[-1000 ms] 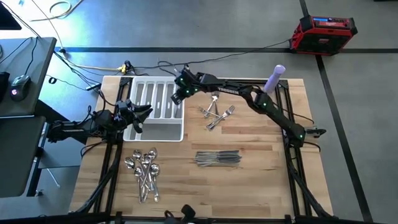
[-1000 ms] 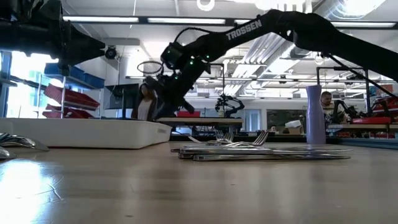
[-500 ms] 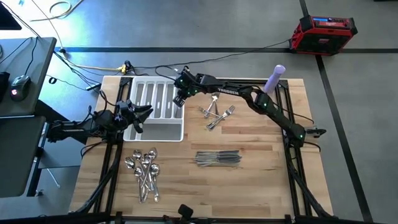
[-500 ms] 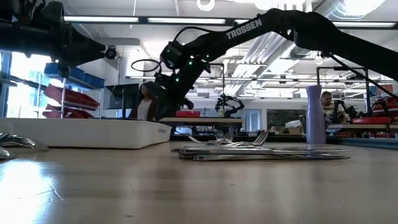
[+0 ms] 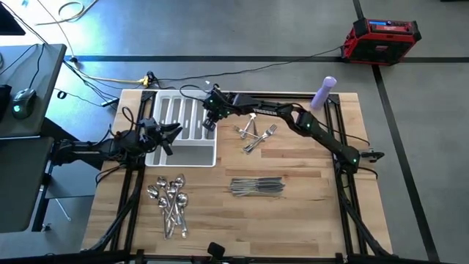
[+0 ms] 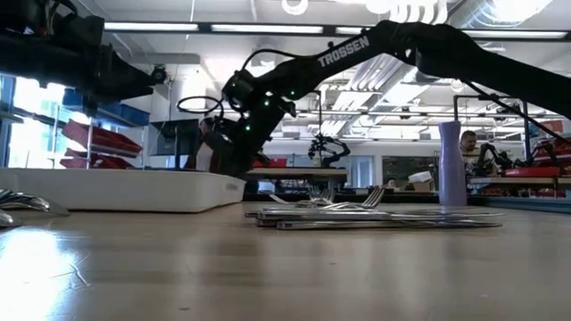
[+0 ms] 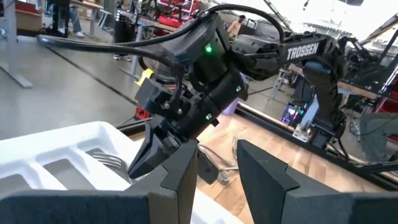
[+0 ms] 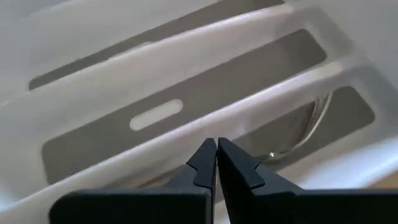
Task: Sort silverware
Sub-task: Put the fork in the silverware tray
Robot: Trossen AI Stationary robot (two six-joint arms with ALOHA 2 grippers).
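Note:
The white compartmented tray lies at the table's far left. My right gripper hangs shut over the tray's right compartments, fingers pointing down, with nothing between them. One fork lies in the compartment below it and also shows in the left wrist view. My left gripper is open at the tray's left rim; it does not touch the tray. Loose forks lie right of the tray, knives toward the near middle, and spoons at the near left.
A purple bottle stands at the table's far right corner. A red case sits on the floor beyond the table. Bare wood lies at the table's near right. Cables run along the far edge.
My right gripper has gone a little lower over the tray, its wrist turning. The left arm has sunk slightly.

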